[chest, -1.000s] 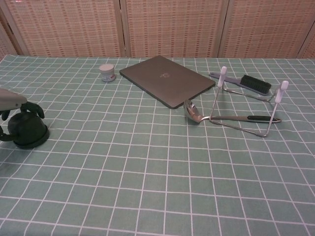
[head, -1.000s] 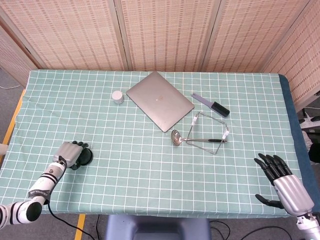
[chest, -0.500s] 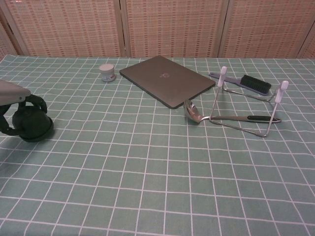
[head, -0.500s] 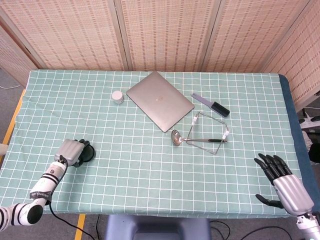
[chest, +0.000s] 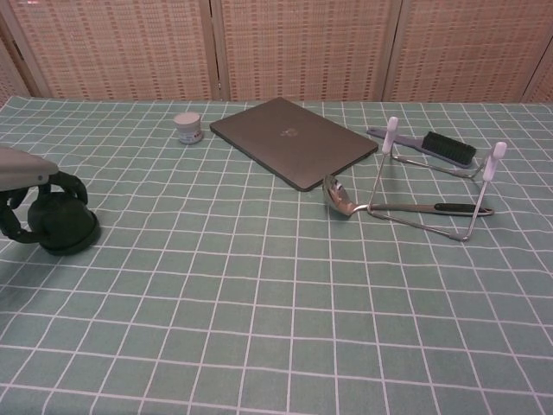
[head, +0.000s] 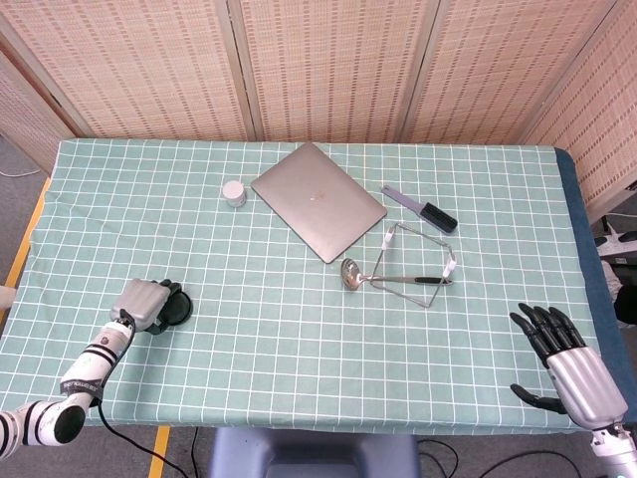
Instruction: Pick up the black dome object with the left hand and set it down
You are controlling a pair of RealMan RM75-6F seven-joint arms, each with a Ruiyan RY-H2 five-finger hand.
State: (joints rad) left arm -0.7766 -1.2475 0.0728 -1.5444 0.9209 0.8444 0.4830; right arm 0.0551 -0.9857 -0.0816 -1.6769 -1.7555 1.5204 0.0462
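Half the job looks done: the left hand (chest: 26, 186) has its fingers curled around the black dome object (chest: 60, 222) at the near-left of the table (head: 299, 299), release remaining, while the right hand (head: 567, 363) idles with fingers spread.

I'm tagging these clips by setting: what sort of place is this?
Probably a staged test area, not a lived-in room: woven screens wall off a table in a green checked cloth, set with unrelated props such as a closed laptop and a ladle.
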